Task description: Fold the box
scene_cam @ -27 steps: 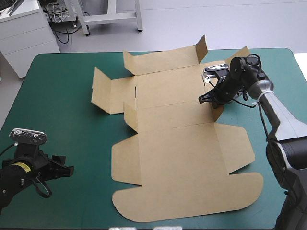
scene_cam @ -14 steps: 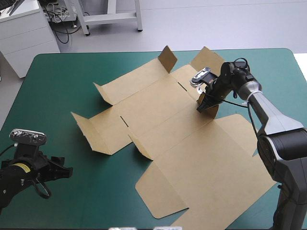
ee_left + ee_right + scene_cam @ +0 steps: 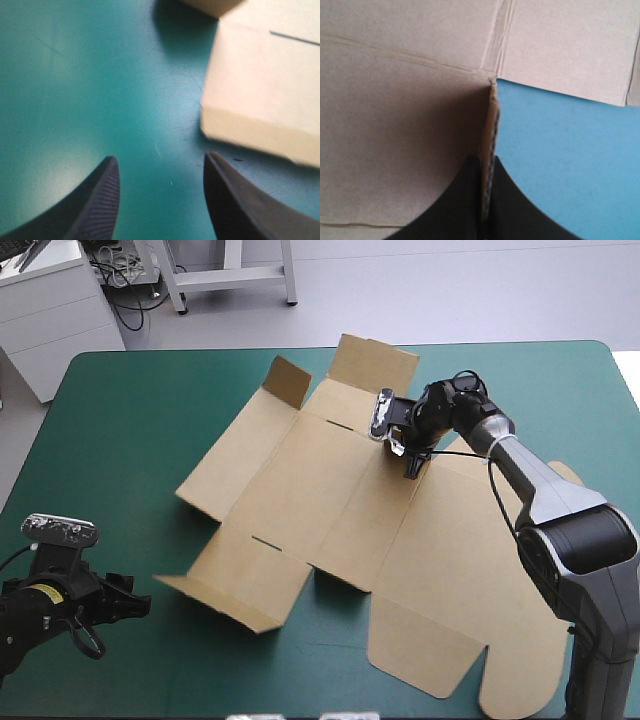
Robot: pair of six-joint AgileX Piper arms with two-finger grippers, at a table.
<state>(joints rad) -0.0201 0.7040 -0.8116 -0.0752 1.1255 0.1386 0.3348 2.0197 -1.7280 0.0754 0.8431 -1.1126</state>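
Roughly at table centre, the brown box [image 3: 330, 510] lay as an opened sheet on the teal-green cover [image 3: 120, 420]. It was skewed, with its long run going from about 11 o'clock to 5 o'clock in the high view.

- At the sheet's 12 o'clock end a tall flap [image 3: 375, 362] stood raised. A small flap [image 3: 287, 380] beside it, toward 11 o'clock, was also up.
- At 8 o'clock a low flap [image 3: 230, 600] was lifted a little off the cover.
- A rounded tab [image 3: 430, 650] lay flat at 5 o'clock, and the sheet ran on to the near right corner.

The right gripper [image 3: 412, 462] sat at about 1 o'clock from table centre, over the sheet's right-hand part, with its arm reaching in from 4 o'clock. In the right wrist view this gripper [image 3: 486, 160] was pinched nearly together on an upright edge of board seen edge-on. Brown board [image 3: 410, 100] lay on one side of that edge and bare cover on the other.

The left gripper [image 3: 135, 600] hung above the table at 8 o'clock near the near left corner, clear of the box, with the low flap at its 3 o'clock. In the left wrist view its black fingers [image 3: 100, 200] stood apart with only cover between them [image 3: 160, 160]. A corner of the box [image 3: 265, 90] showed ahead of it and off to one side, not touching.
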